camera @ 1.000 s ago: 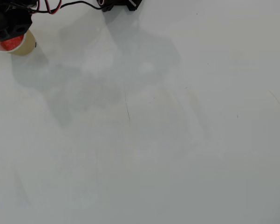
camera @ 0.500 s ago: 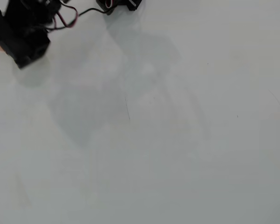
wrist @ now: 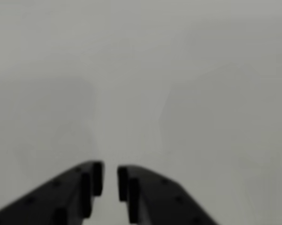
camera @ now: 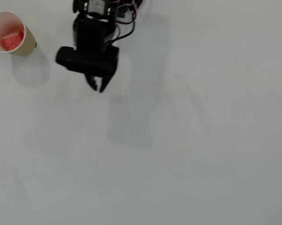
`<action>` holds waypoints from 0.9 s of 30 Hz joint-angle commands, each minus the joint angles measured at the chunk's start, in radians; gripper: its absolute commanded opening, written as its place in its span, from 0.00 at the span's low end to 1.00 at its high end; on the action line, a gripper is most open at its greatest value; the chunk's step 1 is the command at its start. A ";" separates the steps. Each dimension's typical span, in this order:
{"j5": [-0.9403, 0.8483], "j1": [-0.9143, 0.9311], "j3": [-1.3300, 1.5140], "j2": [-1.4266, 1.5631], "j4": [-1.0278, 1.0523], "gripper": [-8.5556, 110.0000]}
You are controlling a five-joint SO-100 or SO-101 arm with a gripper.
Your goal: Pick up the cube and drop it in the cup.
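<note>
The white table (camera: pixel 187 140) fills the overhead view, bare apart from faint scuffs and soft shadows. The black arm (camera: pixel 91 40) enters from the top edge, to the right of the cup, with red and white wires at its upper joint. Its hand (camera: pixel 98 86) points down the picture, well apart from the cup. In the wrist view the hand (wrist: pixel 110 180) shows two black fingers (wrist: pixel 91 178) drawn nearly together with only a narrow slit between them, holding nothing, over bare table. The tan paper cup (camera: pixel 19 46) stands upright in the top left corner. The red-pink cube (camera: pixel 12 40) lies inside the cup, on its cream-white floor.
</note>
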 commanded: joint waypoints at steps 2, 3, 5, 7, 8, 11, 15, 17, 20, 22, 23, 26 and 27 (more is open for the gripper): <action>-0.032 -0.107 0.173 0.267 -0.043 0.07; -0.034 -0.124 0.218 0.316 -0.041 0.07; -0.035 -0.152 0.279 0.380 -0.029 0.07; -0.035 -0.173 0.311 0.400 -0.028 0.07; -0.035 -0.183 0.324 0.405 -0.029 0.07; -0.035 -0.204 0.365 0.428 -0.037 0.07; -0.035 -0.210 0.425 0.474 -0.023 0.07; -0.035 -0.210 0.446 0.491 -0.015 0.07; -0.037 -0.210 0.479 0.522 -0.006 0.07; -0.037 -0.212 0.499 0.543 0.017 0.07; -0.037 -0.215 0.506 0.555 0.037 0.07; -0.037 -0.209 0.552 0.589 0.063 0.07; -0.037 -0.206 0.566 0.600 0.077 0.07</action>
